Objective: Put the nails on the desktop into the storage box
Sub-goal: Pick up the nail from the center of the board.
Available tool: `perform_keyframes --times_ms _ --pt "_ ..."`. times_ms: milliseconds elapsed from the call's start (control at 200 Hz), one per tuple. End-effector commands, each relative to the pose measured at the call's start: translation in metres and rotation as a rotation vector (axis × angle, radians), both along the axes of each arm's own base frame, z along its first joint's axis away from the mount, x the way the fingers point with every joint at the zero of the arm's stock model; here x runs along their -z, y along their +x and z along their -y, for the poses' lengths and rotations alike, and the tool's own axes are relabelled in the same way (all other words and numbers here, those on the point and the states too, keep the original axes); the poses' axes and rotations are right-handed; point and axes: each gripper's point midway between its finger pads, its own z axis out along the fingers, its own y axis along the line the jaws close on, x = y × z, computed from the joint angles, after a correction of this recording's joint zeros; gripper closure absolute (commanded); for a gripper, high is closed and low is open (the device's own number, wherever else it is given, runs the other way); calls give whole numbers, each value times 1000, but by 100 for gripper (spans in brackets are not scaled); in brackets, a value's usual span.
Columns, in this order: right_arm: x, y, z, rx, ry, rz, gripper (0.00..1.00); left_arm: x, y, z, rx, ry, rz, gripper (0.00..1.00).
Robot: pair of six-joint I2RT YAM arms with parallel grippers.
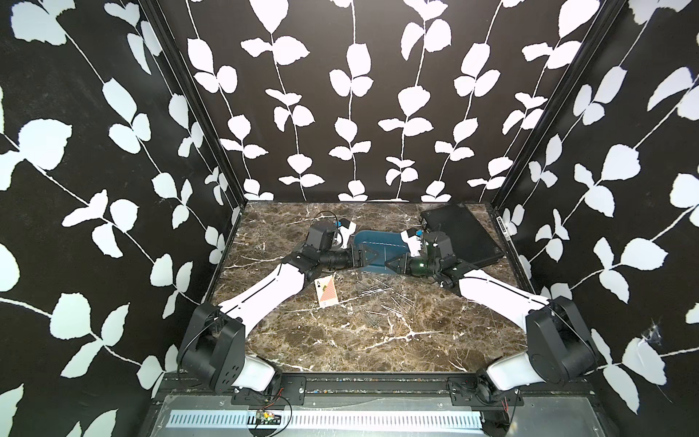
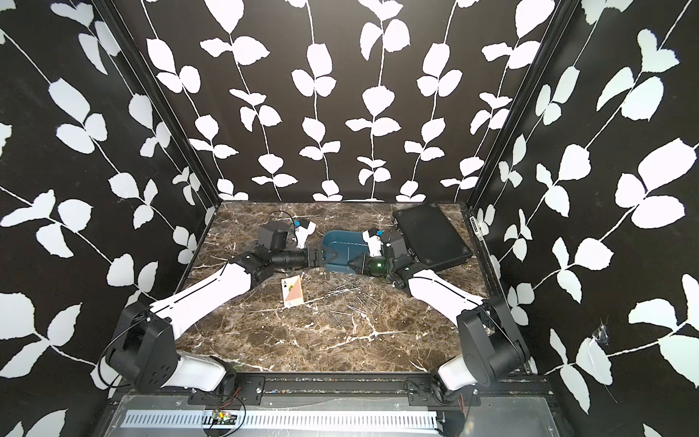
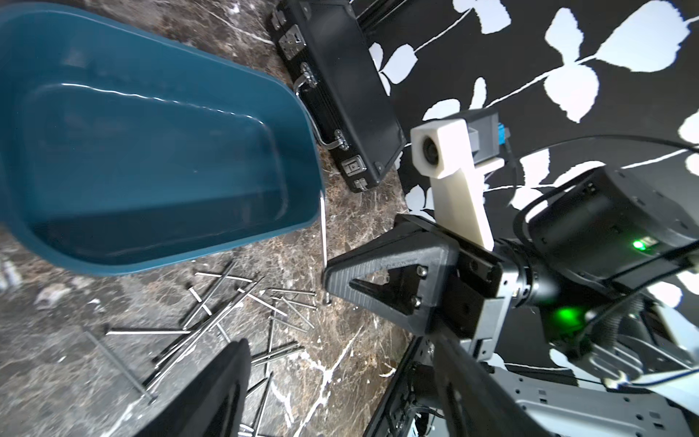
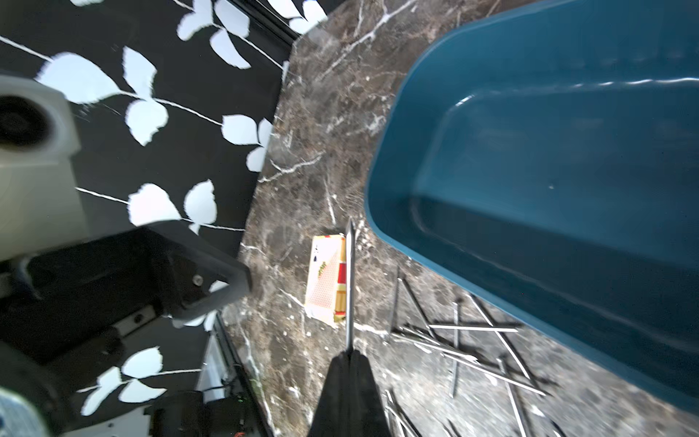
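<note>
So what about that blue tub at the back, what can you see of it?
The storage box is a teal-blue, glossy plastic tub, rectangular with rounded corners and low walls. It sits flat and open on the desktop toward the back, beside a black case. What shows of its inside looks empty; nails lie loose just in front.

Black case (image 1: 461,230): closed, lying flat, metal latches.
Playing-card pack (image 1: 326,291): flat, ace of spades up.
Walls (image 1: 340,94): black, white leaves.
</note>
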Motion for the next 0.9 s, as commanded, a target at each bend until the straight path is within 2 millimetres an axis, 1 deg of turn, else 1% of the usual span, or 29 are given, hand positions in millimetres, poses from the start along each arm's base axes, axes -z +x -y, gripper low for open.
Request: perform_keyframes --times_ms 0,115,185,300,415,560,895 --pt "-29 9 -13 -20 93 28 100 -22 2 9 46 -44 41 24" --pt "-35 9 -16 -36 109 29 100 -22 8 13 45 -49 41 25" --pt "-39 8 -18 -51 124 27 100 -22 12 18 50 -63 38 29" --pt "-44 7 -20 -63 131 31 100 -18 17 23 60 -61 24 34" --pt "-49 7 -22 -72 139 38 100 -13 18 25 70 -55 17 35" --pt "-49 7 -25 -81 145 28 100 -14 23 29 77 -58 18 38" --pt "-47 9 -30 -86 151 17 100 -9 32 38 93 -60 -2 58"
